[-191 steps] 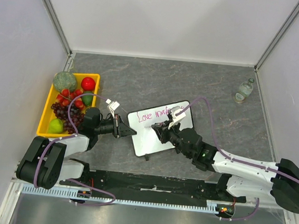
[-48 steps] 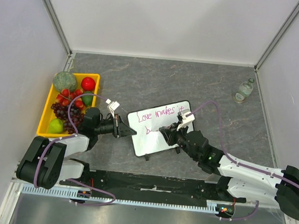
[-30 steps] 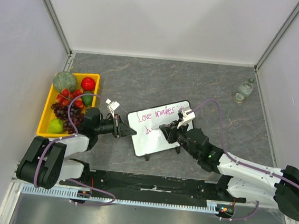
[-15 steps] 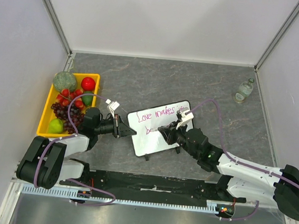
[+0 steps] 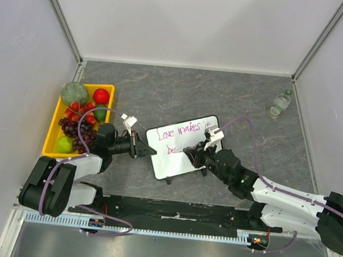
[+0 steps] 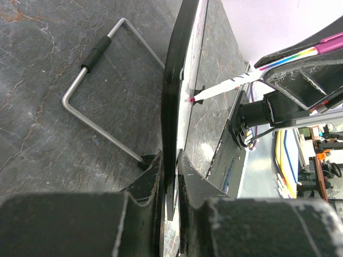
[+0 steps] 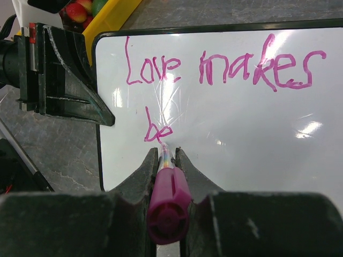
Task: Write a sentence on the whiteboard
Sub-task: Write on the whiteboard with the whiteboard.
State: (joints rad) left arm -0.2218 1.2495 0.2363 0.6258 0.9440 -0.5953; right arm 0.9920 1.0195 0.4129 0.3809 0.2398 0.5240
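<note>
Pink ink on the mid-table whiteboard (image 5: 177, 162) now reads "be" where only "b" stood, so the sentence (image 7: 225, 67) grows into its second line; the right gripper (image 7: 166, 155) clamps the marker (image 7: 167, 187), the left gripper (image 6: 169, 160) pinches the board's 9 o'clock edge.

A far strip of the worktop (image 5: 175, 92) lies open from wall to wall, save a bottle (image 5: 279, 105) near the far right corner. A fruit tray (image 5: 51, 130) hugs the left wall. The middle is crowded: the left gripper (image 5: 147, 149) clamps the board (image 5: 169, 163) by its left edge, a wire stand (image 6: 96, 52) juts behind it, and the right gripper (image 5: 188, 153) presses a marker (image 7: 166, 187) to its face.
</note>
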